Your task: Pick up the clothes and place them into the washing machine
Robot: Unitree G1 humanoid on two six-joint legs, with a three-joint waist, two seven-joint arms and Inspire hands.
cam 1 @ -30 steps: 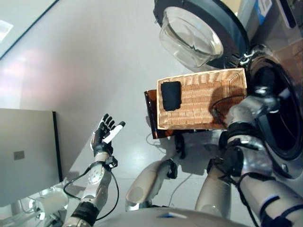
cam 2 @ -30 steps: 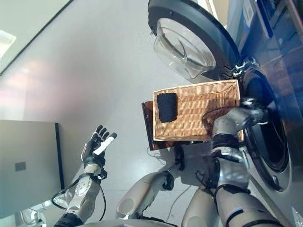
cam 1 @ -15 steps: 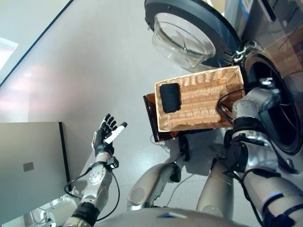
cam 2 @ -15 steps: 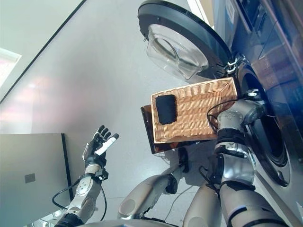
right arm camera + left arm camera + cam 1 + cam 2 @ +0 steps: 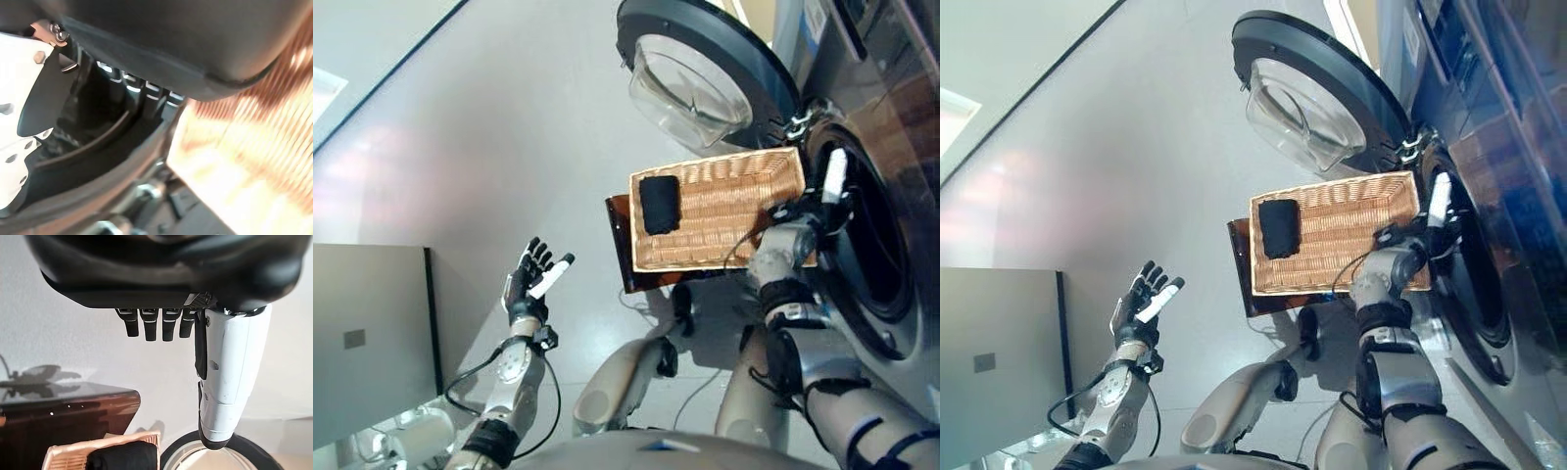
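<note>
A folded black garment lies at the left end of a wicker basket that stands in front of the washing machine. The machine's round door is swung open, and the dark drum opening shows to the right of the basket. My right hand hovers at the rim of that opening, just past the basket's right end, open and empty, its white-covered thumb raised. My left hand is held up far to the left over the floor, open and empty. The left wrist view shows the garment in the basket beyond the hand.
The basket rests on a low dark brown stand. A grey cabinet fills the lower left. Pale floor stretches between the cabinet and the machine. The grey door seal curves close past my right hand.
My right hand has come out of the drum opening and now shows at its rim by the basket. The camera has shifted slightly. Garment and left hand are unchanged.
</note>
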